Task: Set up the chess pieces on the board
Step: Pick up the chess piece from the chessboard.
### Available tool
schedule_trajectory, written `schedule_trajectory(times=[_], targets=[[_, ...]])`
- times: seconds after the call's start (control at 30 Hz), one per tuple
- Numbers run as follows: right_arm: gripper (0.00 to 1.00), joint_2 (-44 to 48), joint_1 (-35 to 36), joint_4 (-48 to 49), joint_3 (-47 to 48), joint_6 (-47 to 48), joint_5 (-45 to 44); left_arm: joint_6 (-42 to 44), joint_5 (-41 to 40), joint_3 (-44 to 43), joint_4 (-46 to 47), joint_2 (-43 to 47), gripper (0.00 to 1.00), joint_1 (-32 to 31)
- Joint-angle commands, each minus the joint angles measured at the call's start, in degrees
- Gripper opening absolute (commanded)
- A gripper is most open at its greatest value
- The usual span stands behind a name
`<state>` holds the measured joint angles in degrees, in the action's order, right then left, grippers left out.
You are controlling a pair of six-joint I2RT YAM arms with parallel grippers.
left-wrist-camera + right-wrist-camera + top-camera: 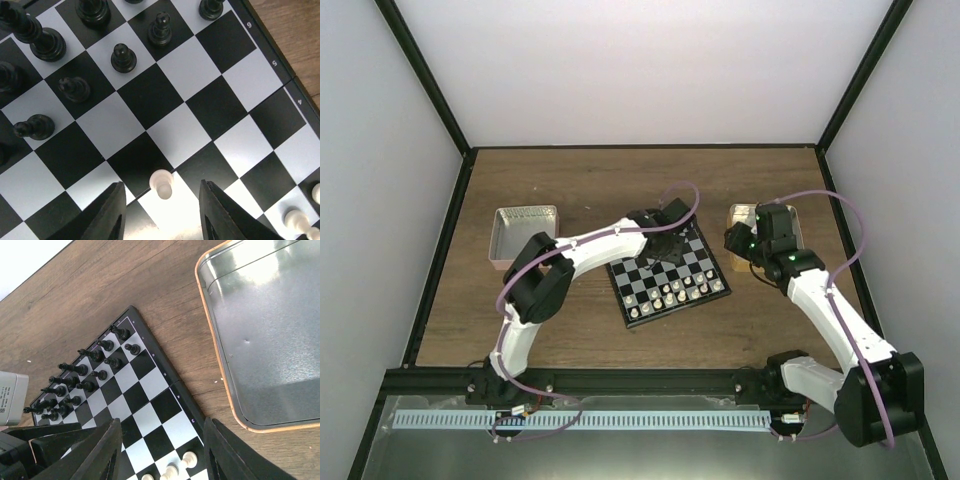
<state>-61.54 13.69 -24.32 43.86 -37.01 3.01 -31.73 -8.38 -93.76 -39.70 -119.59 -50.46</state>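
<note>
The cream-white pawn, likely light, hard and slick enough to tip, stands on a pale square of the board midway between the side edges of the counter, best pinched at its waist by the left pincer gaping empty astride it; the right pincer hangs open, empty.

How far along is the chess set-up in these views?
Done: black chessmen occupy the board's far rows; cream pieces line its near rows. In hand: the open left gripper straddles one cream pawn standing mid-board. Left: that pawn probably needs its home square; the right gripper is open, empty.
</note>
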Motion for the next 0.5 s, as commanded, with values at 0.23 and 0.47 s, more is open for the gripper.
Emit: schedule_trajectory(times=[0.23,0.47], targets=[[0.47,-0.6,0.1,2.2,-1.4,0.9,0.0,-0.7,-0.5,-4.1,-1.9,-4.1,0.29,-0.2],[0.46,-0.3,0.1,2.7,-2.3,0.8,-0.1,-0.1,-0.4,-4.8,-2.2,-5.2,0.24,-0.2]])
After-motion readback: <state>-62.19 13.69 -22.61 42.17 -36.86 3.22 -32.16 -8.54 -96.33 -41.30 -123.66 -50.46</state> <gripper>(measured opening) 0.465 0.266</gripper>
